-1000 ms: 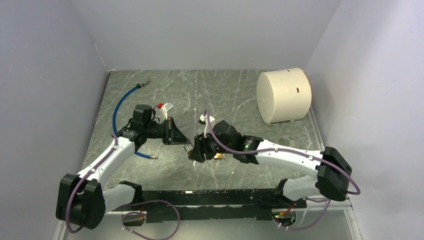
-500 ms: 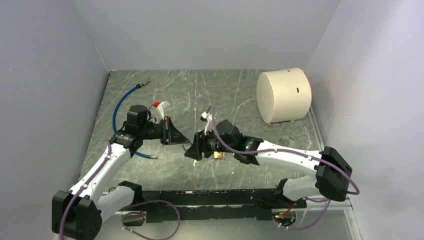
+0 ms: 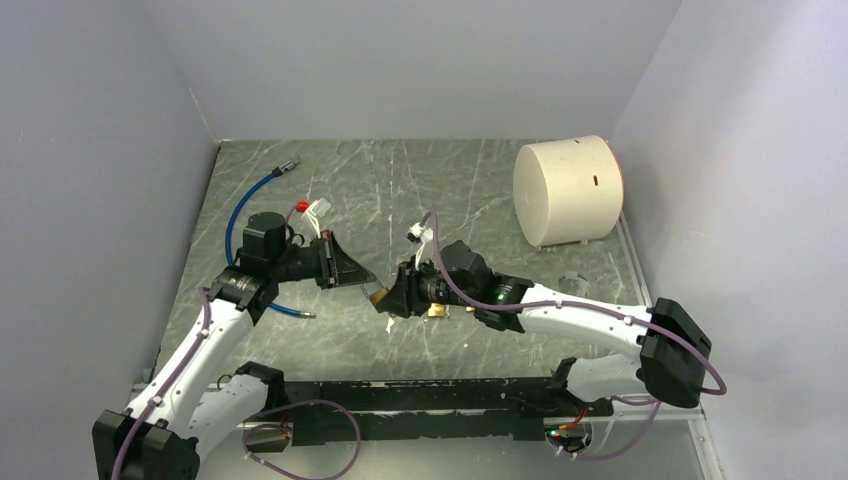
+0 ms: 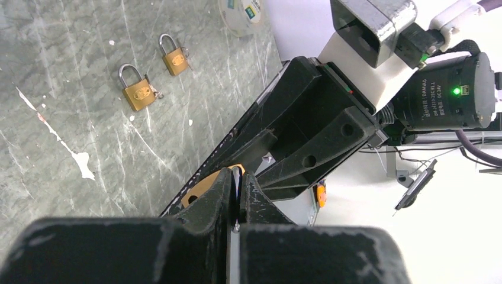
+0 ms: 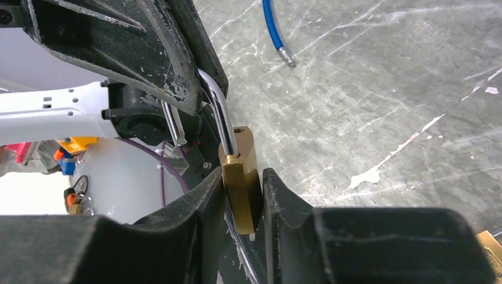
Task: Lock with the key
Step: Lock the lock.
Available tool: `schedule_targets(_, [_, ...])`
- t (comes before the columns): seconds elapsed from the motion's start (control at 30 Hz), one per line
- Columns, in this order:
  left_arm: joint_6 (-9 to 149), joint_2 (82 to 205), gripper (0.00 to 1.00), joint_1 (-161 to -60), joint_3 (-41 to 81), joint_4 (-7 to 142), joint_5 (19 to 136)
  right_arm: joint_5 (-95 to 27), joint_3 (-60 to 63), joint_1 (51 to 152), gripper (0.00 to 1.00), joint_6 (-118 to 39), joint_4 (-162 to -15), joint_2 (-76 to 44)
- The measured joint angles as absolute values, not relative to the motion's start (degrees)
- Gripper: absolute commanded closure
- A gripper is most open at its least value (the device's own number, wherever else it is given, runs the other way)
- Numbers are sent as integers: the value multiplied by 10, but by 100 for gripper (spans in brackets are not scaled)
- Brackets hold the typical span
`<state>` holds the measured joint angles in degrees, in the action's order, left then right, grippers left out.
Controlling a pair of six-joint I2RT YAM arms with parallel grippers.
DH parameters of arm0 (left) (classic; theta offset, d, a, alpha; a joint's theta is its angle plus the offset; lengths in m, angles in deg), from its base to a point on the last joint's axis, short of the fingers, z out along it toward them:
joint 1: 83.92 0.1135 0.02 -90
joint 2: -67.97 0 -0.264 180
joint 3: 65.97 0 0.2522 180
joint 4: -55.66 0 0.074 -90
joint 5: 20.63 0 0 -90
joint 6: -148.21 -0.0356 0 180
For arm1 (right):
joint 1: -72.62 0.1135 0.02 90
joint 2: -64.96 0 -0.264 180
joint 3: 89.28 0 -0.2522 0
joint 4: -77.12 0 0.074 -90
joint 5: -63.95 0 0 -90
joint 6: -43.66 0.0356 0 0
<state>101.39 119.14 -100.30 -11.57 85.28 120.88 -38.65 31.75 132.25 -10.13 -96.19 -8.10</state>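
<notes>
Grey marbled tabletop (image 3: 480, 190), lilac walls. Item: brass padlock (image 5: 238, 157), aloft between our arms, mid-table. Left gripper (image 4: 237, 176) pinches its shackle (image 5: 218, 112) tight. Right gripper (image 5: 243, 184), wider a moment ago, now clamps the body. That steadies it for keying, we judge. Two spare padlocks (image 4: 137, 90) lie near. We see no key in it; locking remains undone.

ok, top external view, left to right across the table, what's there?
Blue curved hose → red-and-white connector → left gripper → brass padlock → right gripper → white cylindrical drum.
</notes>
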Motion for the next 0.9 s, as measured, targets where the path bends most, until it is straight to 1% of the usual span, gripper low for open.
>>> schedule_targets(0.13, [1014,1182,98,-1003,-101,871,1192,-402,318,1320,83,-96,-982,-84])
schedule_targets(0.17, [1014,1180,97,-1003,-98,874,1190,-404,318,1320,84,-94,-988,-84])
schedule_targets(0.23, [1013,1173,98,-1003,-91,881,1183,-408,319,1319,79,-90,-1002,-84])
schedule_targets(0.33, [1014,1159,97,-1003,-87,882,1173,-415,324,1318,68,-83,-1024,-84])
schedule_targets(0.7, [1024,1142,97,-1003,-87,877,1165,-430,325,1315,66,-71,-1034,-84])
schedule_targets(0.73, [1025,1142,97,-1003,-87,877,1165,-431,325,1315,70,-71,-1034,-84])
schedule_targets(0.8, [1027,1142,97,-1003,-87,876,1165,-430,325,1315,83,-70,-1034,-84])
schedule_targets(0.83, [1029,1142,97,-1003,-87,872,1163,-431,325,1315,85,-70,-1036,-84])
schedule_targets(0.9, [1036,1142,97,-1003,-87,868,1160,-432,325,1315,86,-71,-1043,-84])
